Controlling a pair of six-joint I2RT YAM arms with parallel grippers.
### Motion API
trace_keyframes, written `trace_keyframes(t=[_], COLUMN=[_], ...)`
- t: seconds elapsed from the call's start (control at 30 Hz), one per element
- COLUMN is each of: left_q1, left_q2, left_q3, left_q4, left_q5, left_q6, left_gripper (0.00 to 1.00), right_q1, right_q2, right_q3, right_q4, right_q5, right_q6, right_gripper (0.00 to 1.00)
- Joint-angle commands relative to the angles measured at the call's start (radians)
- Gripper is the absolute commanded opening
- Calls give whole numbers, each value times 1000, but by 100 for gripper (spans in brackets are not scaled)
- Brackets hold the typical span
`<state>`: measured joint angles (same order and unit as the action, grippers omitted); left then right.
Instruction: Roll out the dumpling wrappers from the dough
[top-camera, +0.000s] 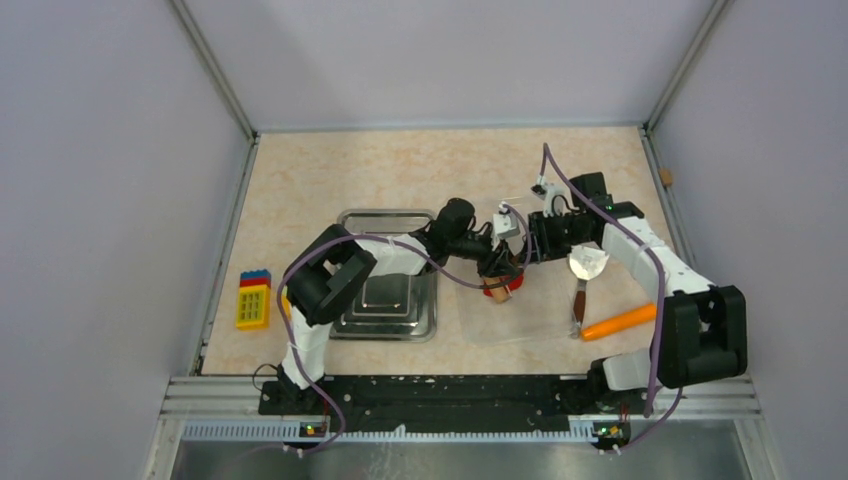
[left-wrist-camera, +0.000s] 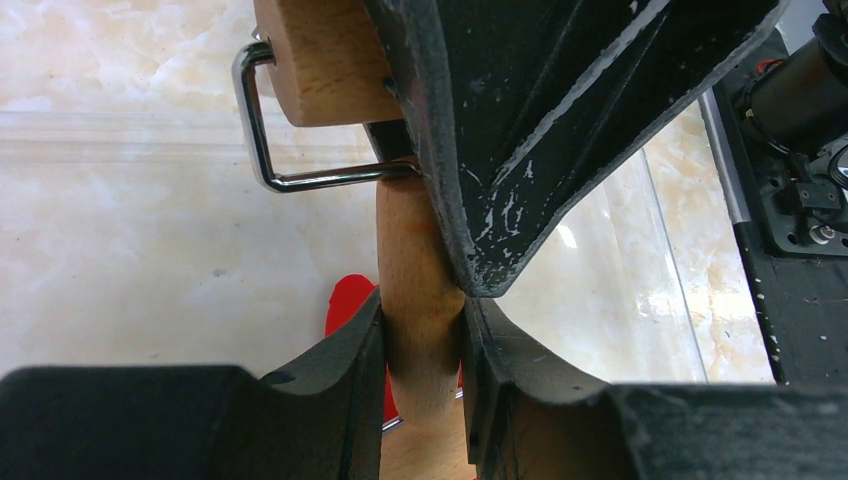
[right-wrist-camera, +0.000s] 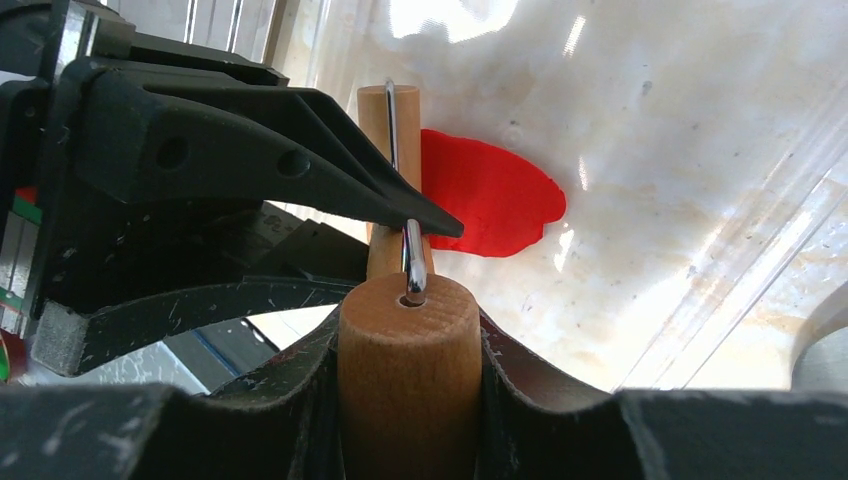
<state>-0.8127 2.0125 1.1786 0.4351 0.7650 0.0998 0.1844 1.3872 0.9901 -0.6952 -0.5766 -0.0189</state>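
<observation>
A flattened bright red piece of dough (right-wrist-camera: 490, 195) lies on a clear plastic sheet (right-wrist-camera: 700, 250); it also shows as dough (top-camera: 512, 285) and dough (left-wrist-camera: 348, 300). A wooden roller with a metal bracket (left-wrist-camera: 300, 180) stands over it. My left gripper (left-wrist-camera: 420, 320) is shut on the roller's thin wooden handle (left-wrist-camera: 415, 240). My right gripper (right-wrist-camera: 408, 330) is shut on a thick wooden barrel (right-wrist-camera: 408, 370) of the same roller (top-camera: 495, 290). The two grippers meet above the dough, left gripper (top-camera: 490, 262) and right gripper (top-camera: 532, 250). The dumpling wrappers are out of view.
A steel tray (top-camera: 385, 215) sits left of the sheet under the left arm. An orange carrot (top-camera: 618, 322) and a metal scraper (top-camera: 585, 268) lie at the sheet's right edge. A yellow toy block (top-camera: 252, 300) lies at far left. Walls enclose the table.
</observation>
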Motion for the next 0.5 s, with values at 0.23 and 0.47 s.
trace_keyframes(t=[0.23, 0.47], left_q1=[27, 39], left_q2=[45, 24], left_q3=[-16, -52], left_q4=[-9, -27], left_q5=[-20, -15], left_q6=[23, 35], left_gripper=[0, 0], right_q1=[-2, 26], right_q2=[64, 85], right_q3=[-37, -65], right_q4=[44, 73], right_q5=[150, 173], right_q6=[-29, -16], right_gripper=[0, 0])
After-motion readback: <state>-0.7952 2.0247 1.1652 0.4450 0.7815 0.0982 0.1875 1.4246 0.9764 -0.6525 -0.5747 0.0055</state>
